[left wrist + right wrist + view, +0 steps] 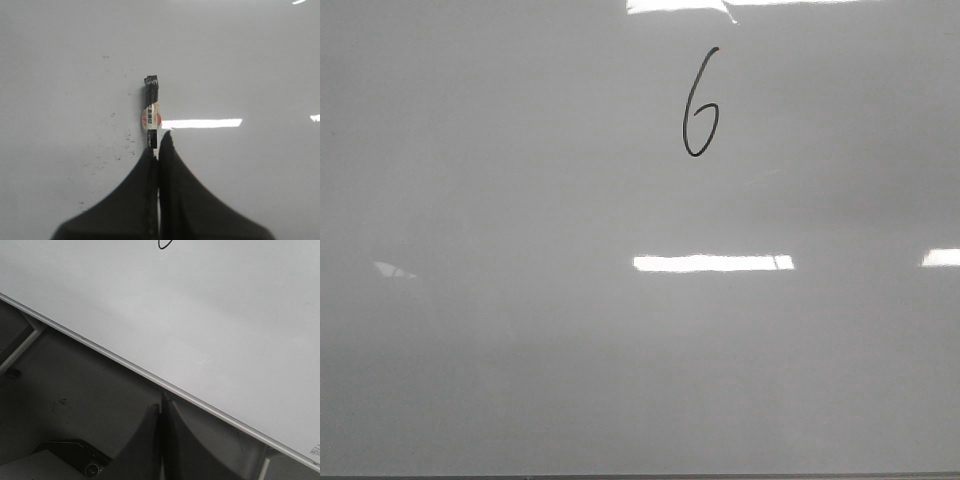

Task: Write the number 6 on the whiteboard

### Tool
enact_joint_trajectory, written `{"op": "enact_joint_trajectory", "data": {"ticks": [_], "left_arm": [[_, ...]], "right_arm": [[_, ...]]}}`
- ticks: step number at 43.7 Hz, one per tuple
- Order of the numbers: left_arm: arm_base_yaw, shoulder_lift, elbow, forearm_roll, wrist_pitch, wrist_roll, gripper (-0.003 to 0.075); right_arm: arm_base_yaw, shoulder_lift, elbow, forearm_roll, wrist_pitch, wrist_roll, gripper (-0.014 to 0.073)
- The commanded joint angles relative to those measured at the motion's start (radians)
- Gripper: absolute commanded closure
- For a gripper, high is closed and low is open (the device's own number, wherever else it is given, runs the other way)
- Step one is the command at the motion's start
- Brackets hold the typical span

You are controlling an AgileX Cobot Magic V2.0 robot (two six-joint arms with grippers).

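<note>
A thin black number 6 [699,105] stands on the glossy grey-white whiteboard [520,200], upper middle in the front view. No gripper shows in the front view. In the left wrist view my left gripper [159,142] is shut on a marker [151,112] with a black cap and white label, which juts out over the whiteboard [250,60]. In the right wrist view my right gripper [162,405] is shut and empty, off the board beside its metal edge [125,364]. The bottom of the 6 [166,244] shows at that view's edge.
Faint black smudges [117,145] speckle the board beside the marker. Bright light glares [712,263] reflect off the board. Off the board's edge lie a dark surface [75,390], a pale frame bar [22,347] and a dark device [85,462].
</note>
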Motion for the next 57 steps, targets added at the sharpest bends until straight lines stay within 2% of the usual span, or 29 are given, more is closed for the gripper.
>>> {"op": "enact_joint_trajectory", "data": {"ticks": [1,8,22,57], "left_arm": [[0.012,-0.010,0.057,0.023,-0.194,0.001,0.0741],[0.063,-0.067,0.189,0.021,-0.326,0.001,0.0741],[0.054,-0.076,0.314,0.021,-0.496,0.001,0.0741],[0.053,-0.074,0.314,0.021,-0.497,0.001,0.0741]], "right_arm": [[-0.006,0.008,-0.030,-0.006,-0.055,0.003,0.0715],[-0.006,0.008,-0.030,-0.006,-0.055,0.003,0.0715],[-0.006,0.008,-0.030,-0.006,-0.054,0.003,0.0715],[-0.006,0.008,-0.030,-0.006,-0.054,0.003,0.0715]]}}
